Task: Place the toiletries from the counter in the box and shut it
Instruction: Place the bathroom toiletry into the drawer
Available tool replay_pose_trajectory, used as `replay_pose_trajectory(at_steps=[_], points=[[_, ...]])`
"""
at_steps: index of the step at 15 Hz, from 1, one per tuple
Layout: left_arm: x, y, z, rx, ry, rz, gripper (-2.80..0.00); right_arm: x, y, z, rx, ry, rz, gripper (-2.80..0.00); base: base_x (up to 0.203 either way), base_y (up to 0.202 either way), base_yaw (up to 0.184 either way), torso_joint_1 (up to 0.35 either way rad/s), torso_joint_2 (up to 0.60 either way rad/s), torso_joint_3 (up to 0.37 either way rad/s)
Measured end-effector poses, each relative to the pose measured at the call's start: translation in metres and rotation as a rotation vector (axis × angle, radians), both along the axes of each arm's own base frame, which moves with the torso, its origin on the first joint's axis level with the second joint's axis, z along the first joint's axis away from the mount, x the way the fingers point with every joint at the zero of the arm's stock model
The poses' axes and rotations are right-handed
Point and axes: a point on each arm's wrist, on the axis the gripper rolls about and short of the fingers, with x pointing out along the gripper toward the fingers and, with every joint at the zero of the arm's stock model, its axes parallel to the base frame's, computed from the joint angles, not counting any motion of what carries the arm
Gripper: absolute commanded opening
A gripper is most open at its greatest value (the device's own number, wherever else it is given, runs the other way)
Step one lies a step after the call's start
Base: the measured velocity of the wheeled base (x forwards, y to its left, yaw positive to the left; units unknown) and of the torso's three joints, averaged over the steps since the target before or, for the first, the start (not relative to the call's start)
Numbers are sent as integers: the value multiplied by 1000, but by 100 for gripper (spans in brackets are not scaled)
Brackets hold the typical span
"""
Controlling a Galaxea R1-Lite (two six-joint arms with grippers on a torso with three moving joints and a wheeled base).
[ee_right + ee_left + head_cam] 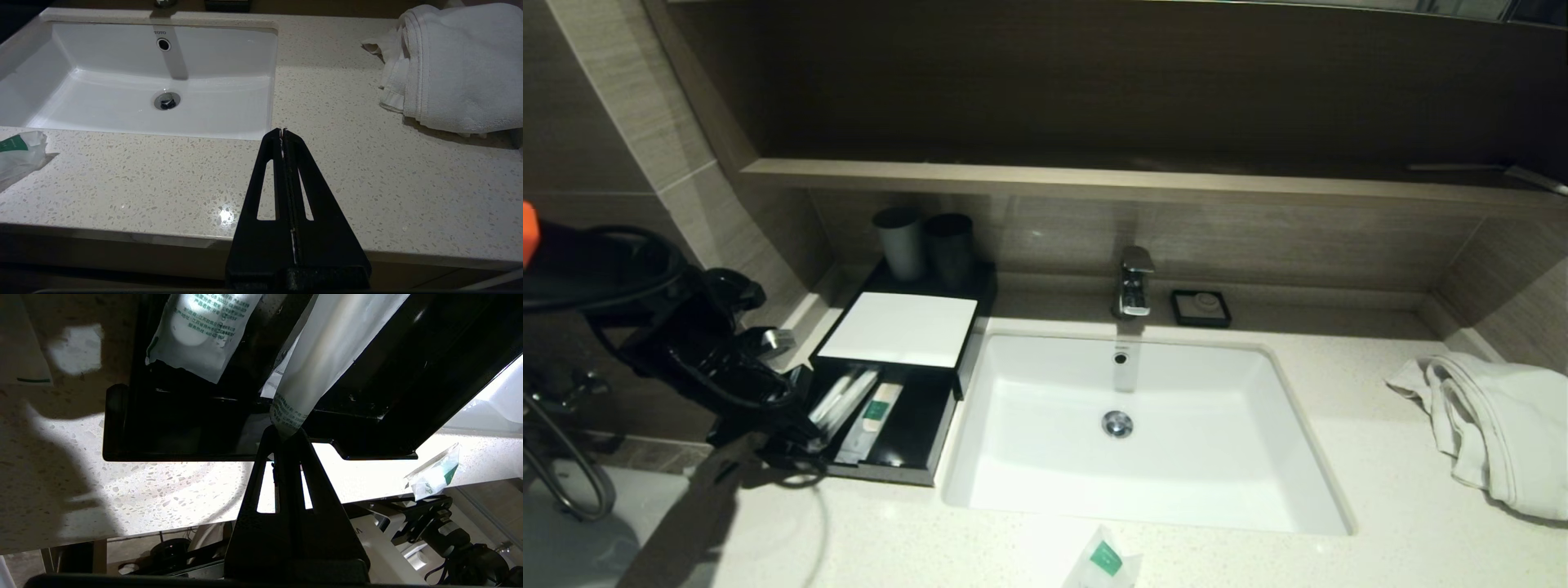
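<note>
Where the left claw [287,435] reaches the open drawer of the box [894,469], its fingers are clamped on the end of a long toothbrush pack [327,359], whose far end is cut off. A sachet [200,330] lies beside it inside. One packet [1104,560] sits half out of sight at the desk [1380,539] edge before the sink [1307,433]. The right claw [283,131] hangs over the desk near the towel [457,61], fingers pressed together.

A brown wooden shelf [1094,181] spans the tiled wall [621,122] above a chrome faucet [1134,282].
</note>
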Motion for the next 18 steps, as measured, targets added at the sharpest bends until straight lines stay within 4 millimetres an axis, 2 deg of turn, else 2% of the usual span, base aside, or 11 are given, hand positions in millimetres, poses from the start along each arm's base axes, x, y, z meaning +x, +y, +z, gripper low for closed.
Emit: replay_pose_trajectory(at_steps=[6,7,8,18], points=[[5,0,0,1,-12,-5,-280,0,0,0,0,0,0,-280,0,0,0,0,0,0],[5,0,0,1,-13,-5,-233,0,0,0,0,0,0,-280,0,0,0,0,0,0],[6,0,0,2,-16,-6,0,0,0,0,0,0,0,-280,0,0,0,0,0,0],[8,0,6,-12,-42,-9,0,0,0,0,0,0,0,-280,0,0,0,0,0,0]])
